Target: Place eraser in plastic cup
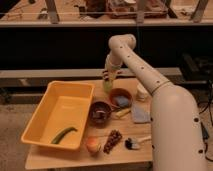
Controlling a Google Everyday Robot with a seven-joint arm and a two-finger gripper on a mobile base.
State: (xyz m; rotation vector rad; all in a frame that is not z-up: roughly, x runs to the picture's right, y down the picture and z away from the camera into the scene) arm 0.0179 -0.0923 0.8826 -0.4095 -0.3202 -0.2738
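My gripper [110,76] hangs from the arm that bends down from the upper middle of the camera view. It is shut on a small dark block, the eraser [107,74], at its tips. Directly below it stands the plastic cup [107,87], pale yellow-green, at the back of the wooden table [75,157]. The gripper is just above the cup's rim, and its tips hide part of the cup's top.
A yellow tray [37,120] holding a green pod [64,134] fills the left. Near the cup are an orange bowl [121,96], a dark brown bowl [100,111], a white cup [142,92] and a grey-blue cloth [140,115]. In front lie a peach-coloured fruit [92,145], a brown cluster [113,140] and a brush [135,143].
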